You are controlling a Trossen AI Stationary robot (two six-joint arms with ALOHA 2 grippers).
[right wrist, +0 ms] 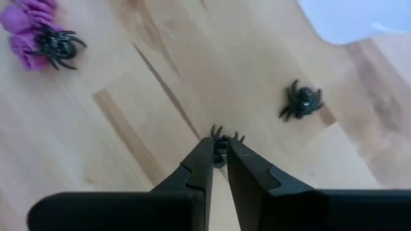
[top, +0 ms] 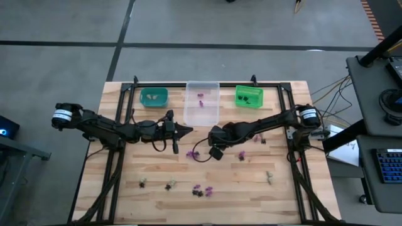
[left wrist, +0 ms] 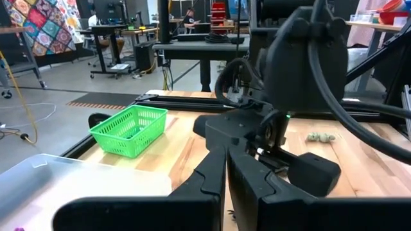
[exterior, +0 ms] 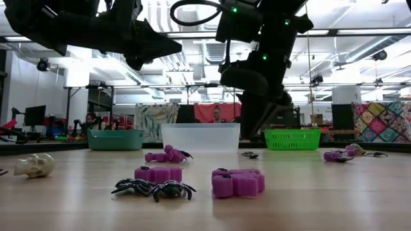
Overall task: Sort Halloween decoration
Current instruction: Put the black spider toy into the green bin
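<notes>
Tiny purple, black and pale beige trinkets lie scattered on the wooden table: a purple one, beige ones, and a purple and black cluster. In the low view a purple piece, a black spider and a beige skull lie close by. My right gripper hangs over the table's middle, pointing down, shut on nothing, above a black spider. Another black spider lies loose beside it. My left gripper hovers just to its left, shut and holding nothing. My right gripper has a small black spider below its two fingertips, coming from above and pointing down. Only a few legs show past the tips; the fingers hide the body. In the low view the fingers end above the table top.
Three bins stand in a row at the far edge: teal, clear with two purple pieces inside, green with dark pieces inside. A purple piece with a spider on it lies near my right gripper. Black frame rails run along both table sides.
</notes>
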